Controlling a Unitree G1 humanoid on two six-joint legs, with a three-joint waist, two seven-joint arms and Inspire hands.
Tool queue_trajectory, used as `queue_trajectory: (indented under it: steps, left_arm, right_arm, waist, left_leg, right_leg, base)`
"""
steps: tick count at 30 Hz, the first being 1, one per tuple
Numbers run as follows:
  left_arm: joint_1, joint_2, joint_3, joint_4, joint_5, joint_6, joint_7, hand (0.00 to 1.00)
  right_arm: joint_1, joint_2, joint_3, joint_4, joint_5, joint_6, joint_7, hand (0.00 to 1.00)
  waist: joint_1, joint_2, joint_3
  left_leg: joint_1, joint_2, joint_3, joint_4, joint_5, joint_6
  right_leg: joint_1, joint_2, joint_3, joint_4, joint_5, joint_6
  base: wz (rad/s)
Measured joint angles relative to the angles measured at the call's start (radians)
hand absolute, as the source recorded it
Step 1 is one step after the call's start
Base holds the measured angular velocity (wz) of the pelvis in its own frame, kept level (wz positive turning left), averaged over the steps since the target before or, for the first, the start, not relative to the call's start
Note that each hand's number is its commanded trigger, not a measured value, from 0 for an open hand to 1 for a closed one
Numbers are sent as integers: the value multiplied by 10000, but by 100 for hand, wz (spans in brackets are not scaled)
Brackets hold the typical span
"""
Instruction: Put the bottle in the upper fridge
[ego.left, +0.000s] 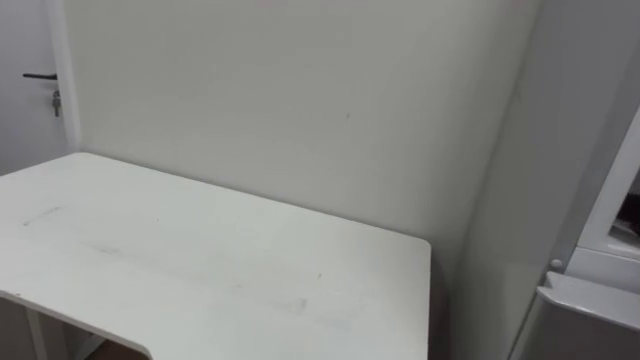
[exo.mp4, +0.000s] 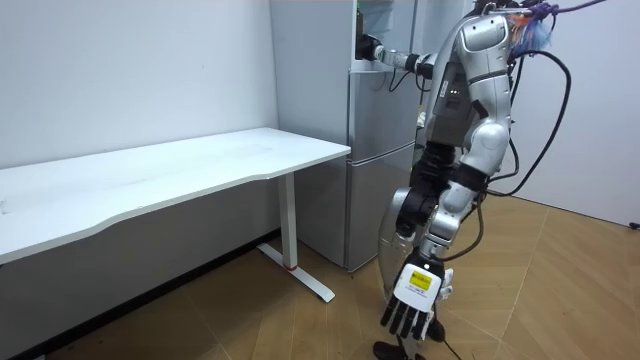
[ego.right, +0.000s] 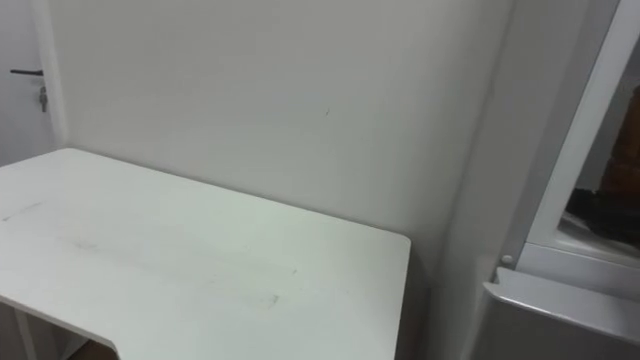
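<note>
In the room view I stand right in front of the tall grey fridge (exo.mp4: 380, 150). My right arm is stretched out at shoulder height and my right hand (exo.mp4: 370, 47) is at the edge of the upper compartment. That hand is open and holds nothing. My left hand (exo.mp4: 412, 298) hangs low beside my leg with its fingers relaxed and nothing in it. In the eye views the fridge's grey side (ego.right: 480, 220) stands at the right. The upper compartment (ego.right: 605, 200) is open and shows a dark inside behind a white frame.
A long white table (ego.left: 200, 260) stands against the wall on my left, its right end close to the fridge. A door with a dark handle (ego.left: 40, 76) is at the far left. Wooden floor (exo.mp4: 560, 290) lies open behind me.
</note>
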Motion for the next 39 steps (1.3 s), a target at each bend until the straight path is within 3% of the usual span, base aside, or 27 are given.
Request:
queue_trajectory:
  steps: [16, 19, 28, 34, 39]
  left_arm:
    - [-331, -6, -3, -53, 24, -43, 105, 0]
    - [-319, -46, 1, 170, -8, -205, 136, 0]
    - [-403, -142, -47, 256, -21, -239, 454, 0]
    - [-392, -149, -145, 262, -15, -204, 653, 0]
    - [-357, -153, -256, 300, -14, -210, 715, 0]
  right_arm:
    - [915, 164, -157, -1876, -96, -36, -534, 0]
    - [1237, 164, -247, -2510, 21, -12, -676, 0]
    - [1659, 168, -302, -3700, 415, -79, -1414, 0]
    - [2128, 359, -300, -4555, 433, -60, -1991, 0]
    - [2371, 972, -303, -5397, 420, -75, -2308, 0]
  waist:
    - [-272, -41, 17]
    - [-238, 19, 42]
    - [-306, 222, 45]
    - [-370, 181, 92]
    - [-562, 215, 102]
  left_leg:
    - [-235, -13, 76, -21, 13, -3]
    - [-171, -5, 239, -141, 15, -2]
    - [-131, 8, 482, -274, 16, 0]
    - [-75, 31, 573, -363, 20, -3]
    - [23, 33, 757, -495, 26, -7]
  right_leg:
    - [-378, 4, 404, 19, 0, -1]
    - [-398, 8, 533, 15, 0, -1]
    - [-483, 8, 680, 14, 0, 0]
    - [-503, 13, 667, 13, 0, 1]
    - [-562, 21, 832, 12, 0, 1]
  base:
    - [-4]
    - [-14]
    - [-5]
    - [-2]
    - [-11]
